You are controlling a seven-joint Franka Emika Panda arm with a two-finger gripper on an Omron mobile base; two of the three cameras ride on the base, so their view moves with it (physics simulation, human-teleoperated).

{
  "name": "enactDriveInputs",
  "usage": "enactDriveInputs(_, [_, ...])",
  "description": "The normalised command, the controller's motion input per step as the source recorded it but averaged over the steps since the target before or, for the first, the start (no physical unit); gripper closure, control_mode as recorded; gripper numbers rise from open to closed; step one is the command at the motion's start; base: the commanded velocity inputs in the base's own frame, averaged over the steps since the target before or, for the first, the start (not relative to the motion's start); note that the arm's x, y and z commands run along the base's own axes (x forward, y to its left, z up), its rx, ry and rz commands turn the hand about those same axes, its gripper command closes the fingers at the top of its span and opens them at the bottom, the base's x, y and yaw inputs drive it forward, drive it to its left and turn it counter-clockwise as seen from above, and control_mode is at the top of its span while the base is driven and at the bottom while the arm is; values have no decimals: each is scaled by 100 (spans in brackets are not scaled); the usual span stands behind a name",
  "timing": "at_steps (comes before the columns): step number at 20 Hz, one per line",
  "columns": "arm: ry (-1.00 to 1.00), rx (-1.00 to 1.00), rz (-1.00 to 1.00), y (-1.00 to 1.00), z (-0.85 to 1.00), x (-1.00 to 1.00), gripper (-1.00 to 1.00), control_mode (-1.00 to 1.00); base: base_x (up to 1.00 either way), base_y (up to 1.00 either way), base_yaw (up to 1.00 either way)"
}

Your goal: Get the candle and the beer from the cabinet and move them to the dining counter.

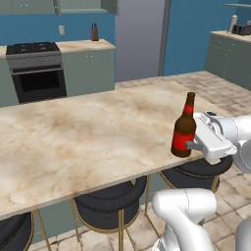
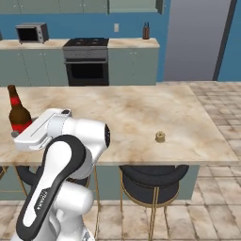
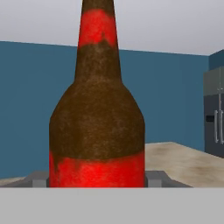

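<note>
Gripping the beer (image 1: pixel 184 129) low at its red label, our gripper (image 1: pixel 190 145) holds it upright on the counter (image 1: pixel 73 142), close to the near edge above a stool (image 1: pixel 110 202). We see the candle (image 2: pixel 160 137) standing well apart on the same top.

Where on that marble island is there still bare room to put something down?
Most of the dining counter is bare: the wide stretch between the beer and the candle, and the far side facing the stove. It is crowded only at the beer, where the pincer is.
</note>
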Motion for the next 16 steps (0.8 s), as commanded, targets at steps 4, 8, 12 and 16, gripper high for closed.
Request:
enactDriveInputs(4, [0, 0, 0, 0, 0, 0, 100, 100, 44, -1, -8])
enactDriveInputs(8, [0, 0, 0, 0, 0, 0, 100, 100, 24, 0, 0])
enactDriveInputs(12, [0, 0, 0, 0, -12, 16, 100, -100, 5, 0, 0])
enactDriveInputs(16, [0, 0, 3, -10, -34, 54, 100, -100, 0, 0, 0])
